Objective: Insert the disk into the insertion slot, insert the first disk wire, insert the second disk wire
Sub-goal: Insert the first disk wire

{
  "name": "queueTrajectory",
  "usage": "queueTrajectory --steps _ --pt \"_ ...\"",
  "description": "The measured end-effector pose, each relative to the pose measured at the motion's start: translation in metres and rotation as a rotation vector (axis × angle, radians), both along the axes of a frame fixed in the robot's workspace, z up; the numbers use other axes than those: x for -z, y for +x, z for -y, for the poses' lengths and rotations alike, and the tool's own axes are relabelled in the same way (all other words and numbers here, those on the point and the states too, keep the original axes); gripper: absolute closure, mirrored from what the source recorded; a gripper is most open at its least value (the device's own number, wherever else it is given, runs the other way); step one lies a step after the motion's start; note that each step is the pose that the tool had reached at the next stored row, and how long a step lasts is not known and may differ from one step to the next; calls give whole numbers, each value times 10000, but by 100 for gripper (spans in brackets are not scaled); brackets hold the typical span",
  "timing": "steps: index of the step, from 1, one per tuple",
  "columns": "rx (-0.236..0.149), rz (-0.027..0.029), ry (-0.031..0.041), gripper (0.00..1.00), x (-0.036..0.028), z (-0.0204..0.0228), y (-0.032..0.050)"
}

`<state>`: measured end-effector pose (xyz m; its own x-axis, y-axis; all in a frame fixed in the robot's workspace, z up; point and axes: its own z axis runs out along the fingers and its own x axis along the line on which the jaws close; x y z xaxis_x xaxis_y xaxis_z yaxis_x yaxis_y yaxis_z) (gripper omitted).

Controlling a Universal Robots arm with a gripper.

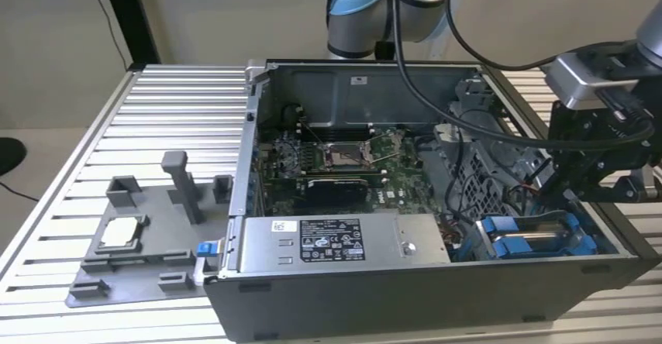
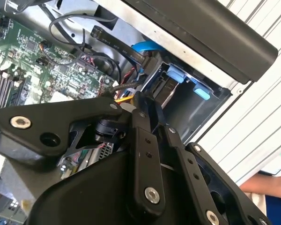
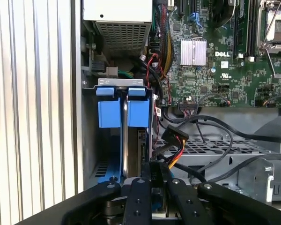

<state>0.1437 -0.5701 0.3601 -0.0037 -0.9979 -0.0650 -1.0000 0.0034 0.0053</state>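
Note:
The disk [image 1: 517,243], in its bright blue caddy, sits down inside the insertion slot [image 1: 470,239] at the case's front corner on the exterior view's right. Its blue tabs [image 3: 122,112] and silver edge [image 3: 125,145] stand upright in the grey bay. My gripper [image 1: 563,193] hangs over the disk's inner end. The fingers [image 3: 140,197] are pressed together, and I cannot tell if anything is between them. A black connector on red and yellow wires [image 3: 174,138] hangs loose just beyond the fingertips [image 2: 136,104]. A blue plastic part sits by the case rim.
A grey power-supply box [image 1: 342,239] lies beside the bay, with the green motherboard [image 1: 310,166] and processor socket [image 1: 342,154] behind it. Black cables [image 3: 215,126] cross near the bay. A grey fixture [image 1: 135,235] stands on the slatted table. A person's hand [image 2: 262,185] is beside the case.

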Motion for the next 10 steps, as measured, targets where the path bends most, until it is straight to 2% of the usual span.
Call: queueTrajectory --steps 2,3,10 --pt "0 -117 -10 100 0 2 7" --pt "0 -146 -12 100 0 4 9" --pt "-3 -162 -12 100 0 16 28"
